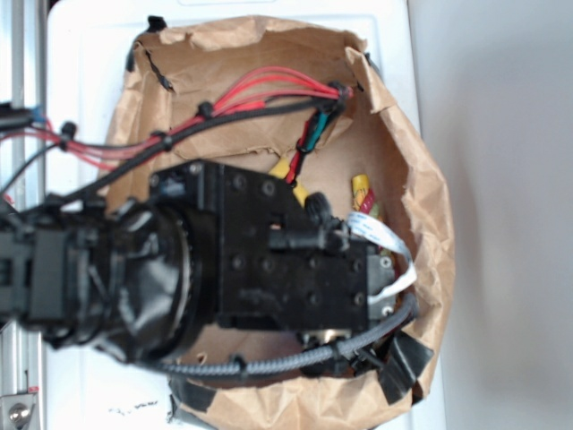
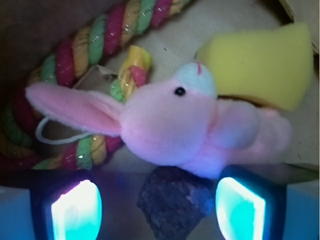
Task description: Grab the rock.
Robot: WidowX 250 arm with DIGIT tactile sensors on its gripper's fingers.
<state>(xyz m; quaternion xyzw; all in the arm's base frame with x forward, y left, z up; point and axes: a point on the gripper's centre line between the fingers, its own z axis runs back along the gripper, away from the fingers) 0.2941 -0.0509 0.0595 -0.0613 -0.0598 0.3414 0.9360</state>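
In the wrist view the rock (image 2: 175, 202), a small dark rough lump, lies on the brown paper between my two glowing fingers (image 2: 76, 212). It sits nearer the right finger, with a clear gap to the left one. My gripper (image 2: 157, 210) is open around it, neither pad touching. The pink plush rabbit (image 2: 165, 125) lies just beyond the rock and touches its top edge. In the exterior view my gripper is hidden under the arm (image 1: 269, 260), which is lowered into the paper-lined bin (image 1: 430, 215); the rock is hidden there.
A yellow sponge wedge (image 2: 262, 62) lies behind the rabbit at the right. A pink, yellow and green rope toy (image 2: 75, 55) curls at the left. Crumpled paper walls ring the bin; red and black cables (image 1: 242, 98) cross its top.
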